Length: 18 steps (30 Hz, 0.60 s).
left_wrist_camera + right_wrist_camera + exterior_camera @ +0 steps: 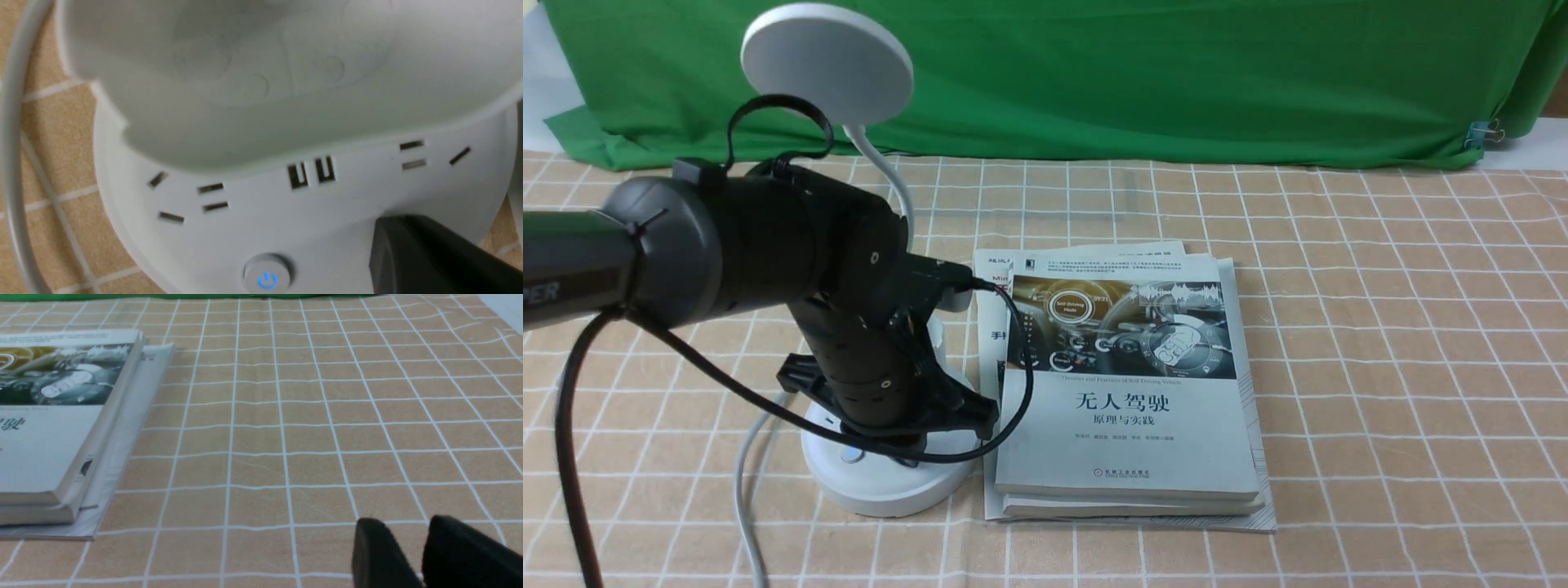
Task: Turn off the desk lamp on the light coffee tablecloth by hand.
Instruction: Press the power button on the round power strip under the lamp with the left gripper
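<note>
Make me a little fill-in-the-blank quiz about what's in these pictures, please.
1. The desk lamp has a flat, round head coloured ____.
2. The arm reaching over the lamp's base is the robot's ____ arm.
3. The power symbol on the base's button is coloured ____.
4. The plain backdrop cloth is coloured ____.

Missing words: white; left; blue; green.

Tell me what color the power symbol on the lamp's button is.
Blue, clearest in the left wrist view.
</note>
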Motion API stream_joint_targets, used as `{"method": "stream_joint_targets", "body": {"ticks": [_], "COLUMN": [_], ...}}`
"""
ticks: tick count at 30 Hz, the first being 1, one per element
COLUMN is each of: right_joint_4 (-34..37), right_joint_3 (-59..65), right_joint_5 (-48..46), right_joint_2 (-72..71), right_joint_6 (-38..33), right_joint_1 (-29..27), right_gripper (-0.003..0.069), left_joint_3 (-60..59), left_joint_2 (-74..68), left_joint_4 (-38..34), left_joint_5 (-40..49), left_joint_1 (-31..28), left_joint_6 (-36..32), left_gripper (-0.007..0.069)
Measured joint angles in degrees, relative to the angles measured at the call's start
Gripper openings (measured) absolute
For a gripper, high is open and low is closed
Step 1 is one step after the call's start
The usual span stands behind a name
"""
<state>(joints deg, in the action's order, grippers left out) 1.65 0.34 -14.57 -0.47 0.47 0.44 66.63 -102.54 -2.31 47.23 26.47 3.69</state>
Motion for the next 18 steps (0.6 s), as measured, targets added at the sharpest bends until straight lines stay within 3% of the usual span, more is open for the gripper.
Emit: {"method": "stream_joint_targets", "body": {"ticks": [18], "right_joint_4": [0.0], "right_joint_3": [0.0], "right_joint_5": [0.0], "right_joint_2": [0.0], "right_joint_6": [0.0], "right_joint_1": [0.0], "right_gripper": [0.0241], "left_joint_3": [-0.19], "left_joint_2": [2.12], "left_joint_4": [0.71], "left_joint_5": [-0.09], "left_joint_1": [0.0], "left_joint_6": [1.51], "left_gripper": [-0.0008]}}
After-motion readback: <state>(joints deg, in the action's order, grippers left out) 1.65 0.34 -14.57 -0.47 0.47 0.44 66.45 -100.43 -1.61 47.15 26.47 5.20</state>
